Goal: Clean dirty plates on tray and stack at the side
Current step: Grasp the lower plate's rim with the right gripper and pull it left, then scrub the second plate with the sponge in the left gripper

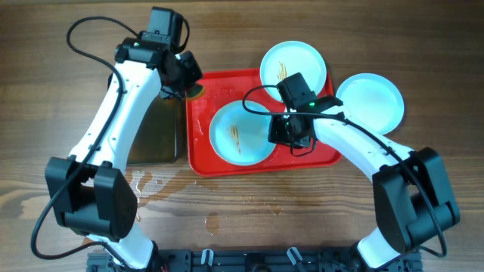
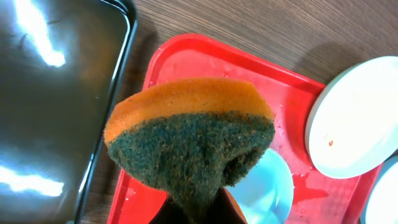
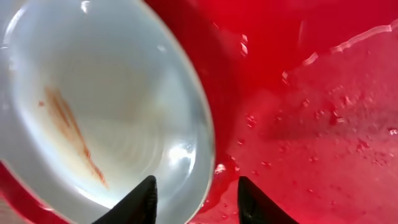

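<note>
Two arms (image 1: 125,106) (image 1: 355,143), left fingers (image 1: 189,75) clamping sponge (image 2: 186,124), right fingers (image 3: 144,202) apart astride plate (image 3: 93,93) rim.

No text, label, brand or number can be read in any view (overhead or either wrist). The plates (image 1: 242,132), tray (image 1: 198,155), sponge (image 2: 186,124) and black pan (image 2: 50,93) show plain surfaces only, with no print.
</note>
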